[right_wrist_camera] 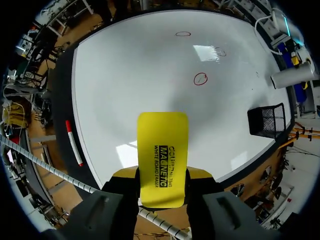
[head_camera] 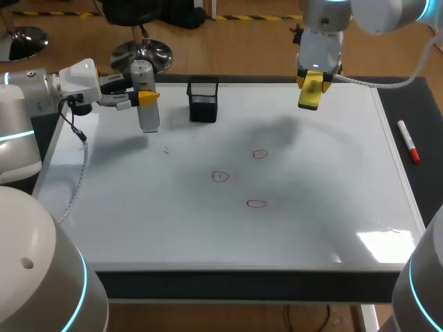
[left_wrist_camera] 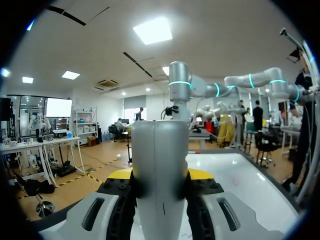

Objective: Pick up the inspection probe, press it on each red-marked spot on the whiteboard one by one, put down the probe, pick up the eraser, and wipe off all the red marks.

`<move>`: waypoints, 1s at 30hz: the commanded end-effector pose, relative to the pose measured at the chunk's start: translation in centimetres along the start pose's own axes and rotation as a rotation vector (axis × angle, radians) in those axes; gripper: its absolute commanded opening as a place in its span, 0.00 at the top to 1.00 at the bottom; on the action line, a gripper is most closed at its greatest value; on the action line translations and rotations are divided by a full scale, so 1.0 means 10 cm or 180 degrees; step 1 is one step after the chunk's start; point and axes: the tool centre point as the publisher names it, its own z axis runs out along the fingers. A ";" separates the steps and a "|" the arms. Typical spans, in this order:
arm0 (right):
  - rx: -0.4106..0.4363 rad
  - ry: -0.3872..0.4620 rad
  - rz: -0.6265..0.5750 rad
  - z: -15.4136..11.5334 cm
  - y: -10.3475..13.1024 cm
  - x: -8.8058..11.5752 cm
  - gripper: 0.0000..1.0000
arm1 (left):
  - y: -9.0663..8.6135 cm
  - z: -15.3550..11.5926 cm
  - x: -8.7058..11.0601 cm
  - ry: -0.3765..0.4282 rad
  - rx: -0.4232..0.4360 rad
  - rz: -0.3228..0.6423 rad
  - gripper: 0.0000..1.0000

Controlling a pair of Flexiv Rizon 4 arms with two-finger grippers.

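Above the whiteboard's [head_camera: 311, 180] far left corner, my left gripper [head_camera: 147, 97] grips the grey inspection probe [head_camera: 149, 119], which fills its wrist view; my right gripper [right_wrist_camera: 162, 175], over the far right edge, clamps the yellow eraser [right_wrist_camera: 162, 145]. Only the head and right wrist views show the three red marks [head_camera: 256, 203] mid-board, well apart from probe and eraser.

Basket [head_camera: 203, 100] behind marks [head_camera: 220, 177] — marker [head_camera: 408, 140] right of whiteboard [head_camera: 311, 207].

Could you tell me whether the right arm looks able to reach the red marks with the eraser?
Probably yes: the right pincer holds the eraser above bare whiteboard, and the probe and mesh basket stand aside from the red marks.
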 end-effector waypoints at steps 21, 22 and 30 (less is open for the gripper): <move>0.0074 -0.0052 0.0454 -0.04 0.04 0.44 1.00 | -0.01 0.00 0.00 -0.0003 0.0001 0.0004 1.00; 0.0074 -0.0052 0.0454 -0.04 0.04 0.44 1.00 | -0.01 0.00 0.00 -0.0003 0.0001 0.0004 1.00; 0.0074 -0.0052 0.0454 -0.04 0.04 0.44 1.00 | -0.01 0.00 0.00 -0.0003 0.0001 0.0004 1.00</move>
